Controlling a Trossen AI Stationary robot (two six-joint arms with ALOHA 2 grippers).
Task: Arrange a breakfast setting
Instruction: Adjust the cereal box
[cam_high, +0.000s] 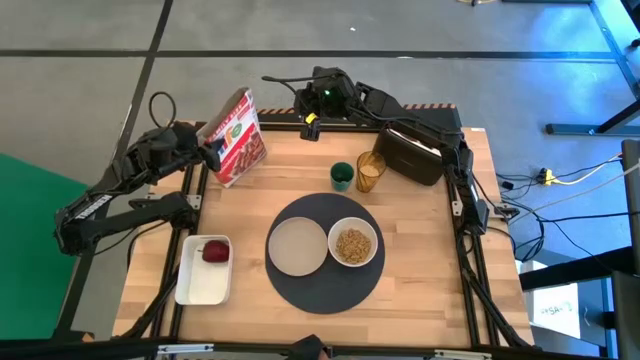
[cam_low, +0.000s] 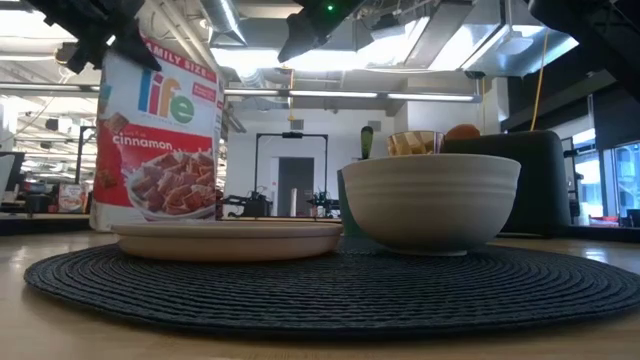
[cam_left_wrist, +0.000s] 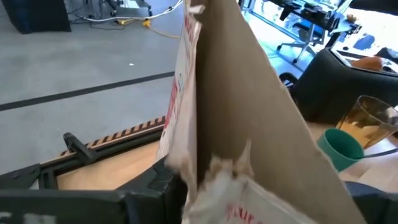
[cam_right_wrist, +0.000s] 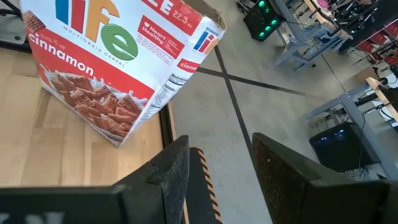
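A red cereal box (cam_high: 235, 135) stands on the table's far left part, its top flaps torn open (cam_left_wrist: 217, 168). My left gripper (cam_high: 208, 150) is open, its fingers on either side of the box's top. My right gripper (cam_right_wrist: 221, 174) hangs open and empty over the table's far edge. A beige plate (cam_high: 297, 245) and a white bowl (cam_high: 353, 245) holding cereal sit on the dark round mat (cam_high: 305, 292). The green cup (cam_high: 342, 177) and amber glass (cam_high: 370, 172) stand behind the mat. A red fruit (cam_high: 215, 250) lies in the white tray (cam_high: 200, 285). My left gripper comes level from the table's left at the box's open top (cam_left_wrist: 205, 180). One dark finger (cam_left_wrist: 152, 190) lies close beside the torn flap, the other (cam_left_wrist: 373, 196) stands apart from the cardboard. I cannot tell whether a finger touches the box, which rests on its base.
A black toaster (cam_high: 412, 152) stands at the far right, a toasted round (cam_low: 461, 131) sticking out of its top. Bare wood lies along the near edge and right of the mat.
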